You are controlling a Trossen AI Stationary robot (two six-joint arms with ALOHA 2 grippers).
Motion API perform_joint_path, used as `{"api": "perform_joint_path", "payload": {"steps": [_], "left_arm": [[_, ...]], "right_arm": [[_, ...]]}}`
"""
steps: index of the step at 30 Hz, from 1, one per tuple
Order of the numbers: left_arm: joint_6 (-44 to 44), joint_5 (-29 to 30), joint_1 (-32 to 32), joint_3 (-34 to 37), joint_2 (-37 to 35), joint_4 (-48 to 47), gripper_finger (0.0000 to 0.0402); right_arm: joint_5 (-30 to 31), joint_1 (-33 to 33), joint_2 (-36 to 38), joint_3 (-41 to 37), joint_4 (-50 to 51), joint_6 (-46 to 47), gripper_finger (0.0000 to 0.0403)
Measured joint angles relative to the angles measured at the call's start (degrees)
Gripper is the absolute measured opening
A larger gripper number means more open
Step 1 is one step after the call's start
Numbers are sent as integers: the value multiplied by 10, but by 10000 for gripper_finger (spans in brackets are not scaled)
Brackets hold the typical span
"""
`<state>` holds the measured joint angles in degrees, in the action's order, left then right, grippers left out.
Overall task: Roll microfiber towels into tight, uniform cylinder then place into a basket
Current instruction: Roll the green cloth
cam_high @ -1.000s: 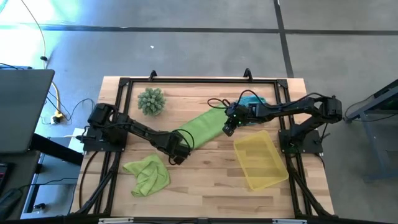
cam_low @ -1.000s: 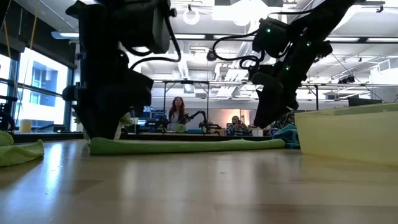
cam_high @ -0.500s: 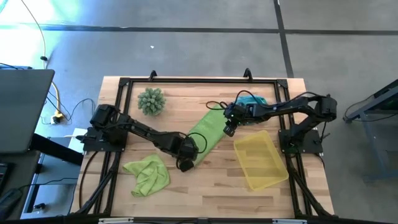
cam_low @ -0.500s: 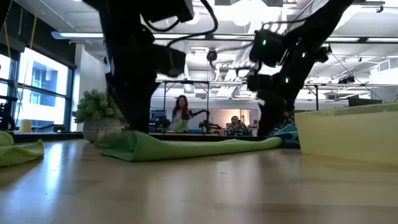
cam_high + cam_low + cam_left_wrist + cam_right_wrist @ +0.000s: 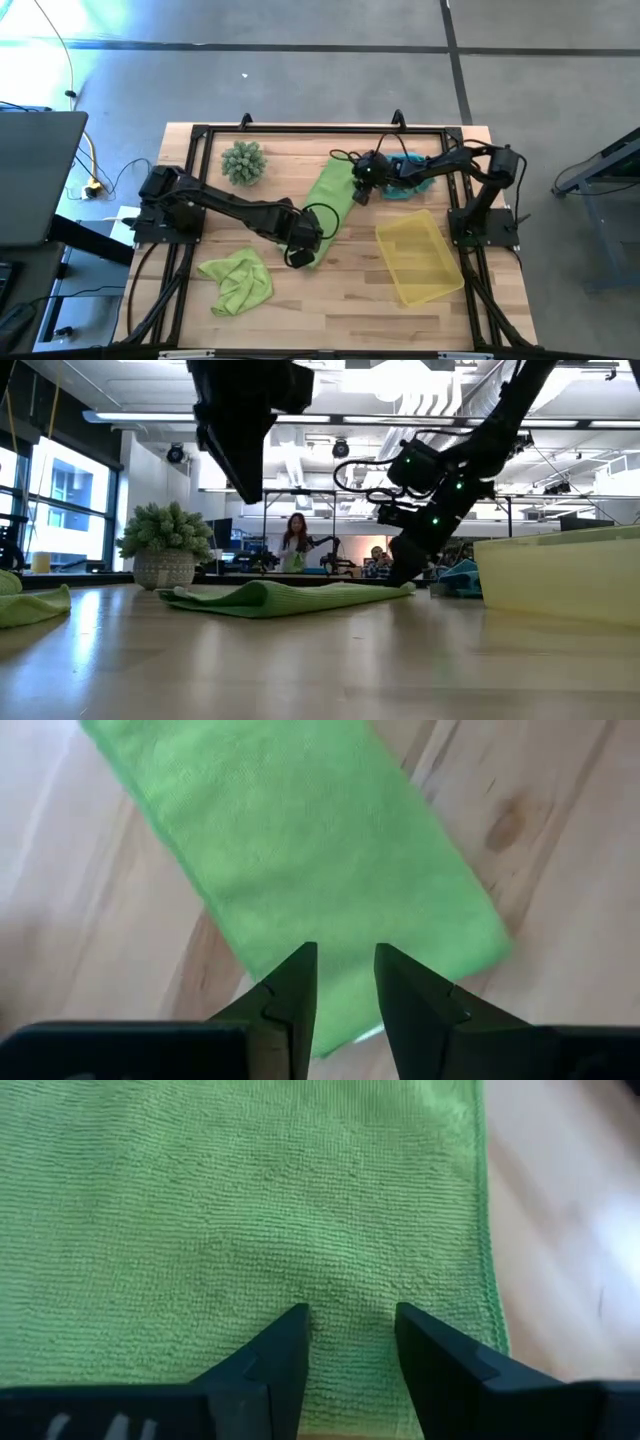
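Note:
A lime green towel, folded into a long strip, lies flat and slantwise on the wooden table. It also fills the right wrist view as the towel. My left gripper hangs open high above its near end, clear of it, and shows as the left gripper in the low view. My right gripper is down on the strip's far end, open. A second green towel lies crumpled at the near left. A teal towel lies bunched at the far right. The yellow basket stands at the right. My right gripper stands with its two open fingertips on the towel's top face at its far end, close to a hemmed side edge. The fingers slant down from the table's right. The cloth lies flat on the table under them, a little puckered between the tips.
A spiky green plant ball sits at the far left. A black frame runs round the tabletop. Bare wood shows along the near edge between the crumpled towel and the basket. People sit in the room behind.
My left gripper has drawn the strip's near end toward the near edge, let go, risen clear and rolled. The strip has swung about its far end and now lies steeper across the table. My right gripper has gone down and toward the far left onto the far end.

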<state>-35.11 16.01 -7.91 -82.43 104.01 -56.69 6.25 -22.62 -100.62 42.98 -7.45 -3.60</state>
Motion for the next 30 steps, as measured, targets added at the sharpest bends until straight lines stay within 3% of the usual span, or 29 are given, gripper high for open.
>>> {"api": "perform_joint_path", "payload": {"steps": [6, 12, 19, 24, 30], "left_arm": [[53, -9, 0, -23, 0, 4, 92], [89, 0, 8, -17, -1, -1, 92], [113, 0, 43, 51, 0, 32, 92], [113, -6, 61, 121, 0, 111, 92], [71, -16, 62, 188, 0, 184, 92]], "right_arm": [[-33, -26, -11, 0, -50, -55, 142], [-34, -28, 66, 0, 35, 15, 142], [-4, 17, 114, 1, 158, 160, 142], [56, 53, 88, 1, 145, 185, 142], [69, 69, 63, 1, 107, 202, 142]]}}
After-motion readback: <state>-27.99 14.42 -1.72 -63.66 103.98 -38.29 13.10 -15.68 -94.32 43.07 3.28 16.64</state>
